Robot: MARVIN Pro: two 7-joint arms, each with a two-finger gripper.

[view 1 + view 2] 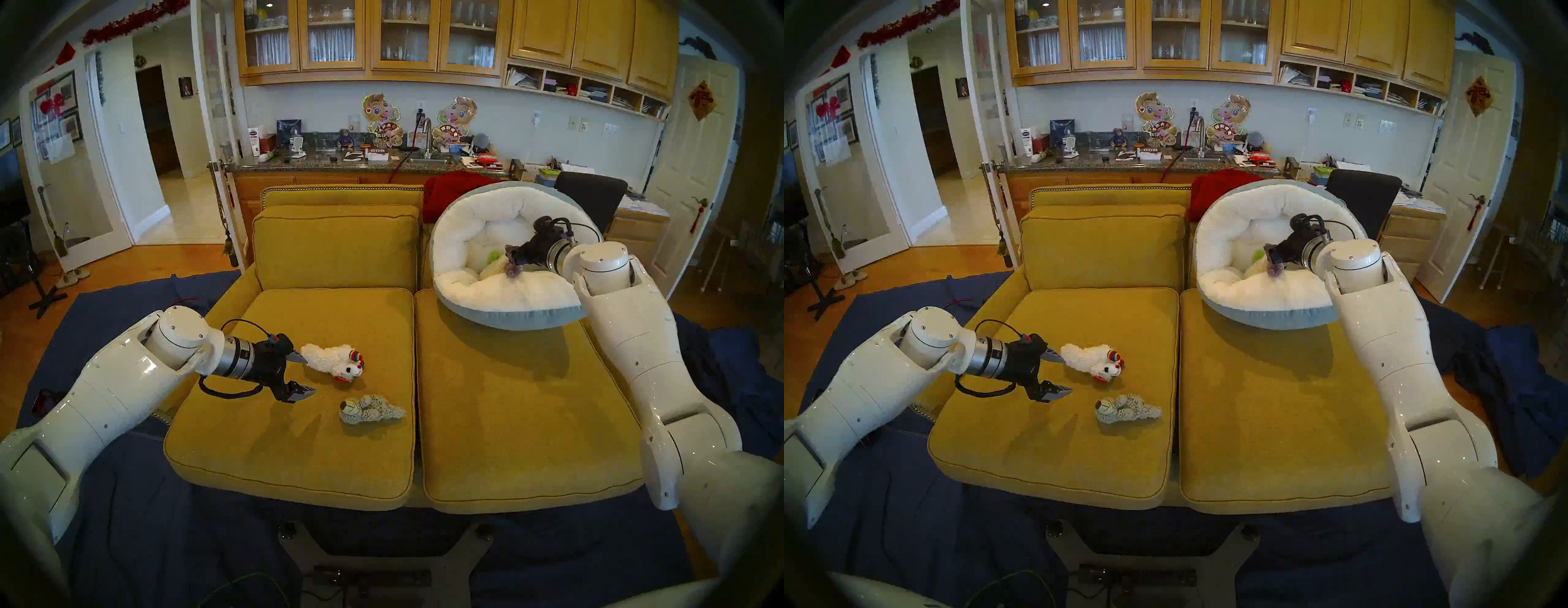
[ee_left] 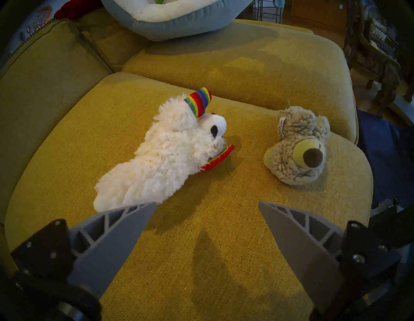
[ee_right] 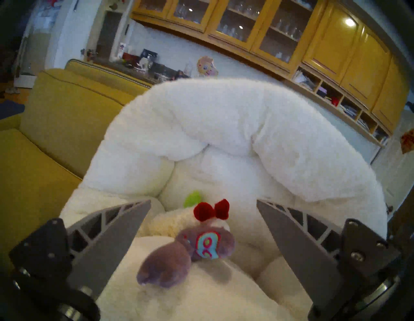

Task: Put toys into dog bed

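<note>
On the coarse-woven mustard-yellow left seat cushion [image 1: 297,446], the left end effector [image 1: 302,374] hovers with jaws wide and empty. Just beyond lie the shaggy beige plush animal [image 1: 371,409] and the fluffy white lamb with rainbow ears [image 1: 335,358], apart, with bare cushion around them. The right cushion's near half is bare. Farther back, the round dog bed [image 1: 509,316], fleecy white inside, smooth grey-blue outside, holds the purple plush animal [image 3: 186,253], the dark-red-eared lamb [image 3: 211,211] and a lime-green plush [image 3: 193,198]. The right end effector [image 3: 203,224] hangs above, jaws spread, gripping nothing.
</note>
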